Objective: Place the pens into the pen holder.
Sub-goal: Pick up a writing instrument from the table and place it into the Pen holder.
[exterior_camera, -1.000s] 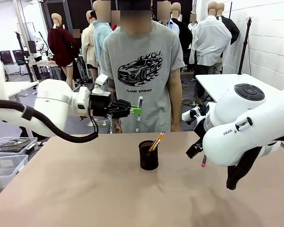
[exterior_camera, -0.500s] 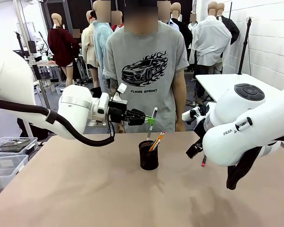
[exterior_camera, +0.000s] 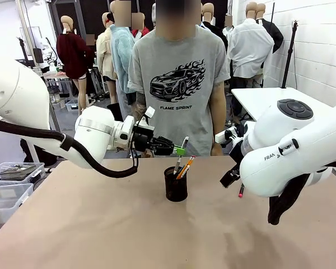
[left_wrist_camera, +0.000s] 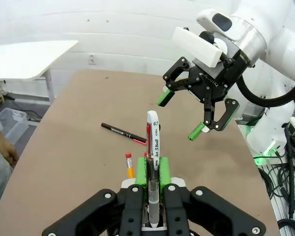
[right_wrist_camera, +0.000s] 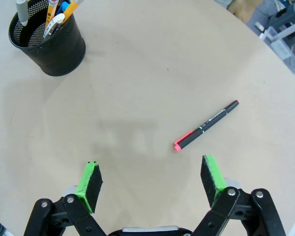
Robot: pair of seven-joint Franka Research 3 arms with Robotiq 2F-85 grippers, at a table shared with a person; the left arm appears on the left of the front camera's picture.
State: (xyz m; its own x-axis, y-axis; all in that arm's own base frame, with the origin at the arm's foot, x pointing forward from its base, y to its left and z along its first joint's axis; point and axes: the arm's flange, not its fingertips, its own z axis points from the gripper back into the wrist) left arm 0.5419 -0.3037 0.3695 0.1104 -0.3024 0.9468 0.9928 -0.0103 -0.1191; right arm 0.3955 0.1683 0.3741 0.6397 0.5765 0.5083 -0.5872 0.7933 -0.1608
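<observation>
Now, left tool [left_wrist_camera: 152, 166] pinching white pen [left_wrist_camera: 152, 129], right tool [right_wrist_camera: 150, 164] wide open

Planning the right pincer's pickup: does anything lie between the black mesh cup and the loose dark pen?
No. In the right wrist view, bare tan tabletop stretches between the black wire-mesh pen holder and the dark red-tipped pen.

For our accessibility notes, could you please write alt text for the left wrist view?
The left tool grips a white pen above the table. Beyond it a dark pen with a red end lies flat, and the right tool hangs open.
</observation>
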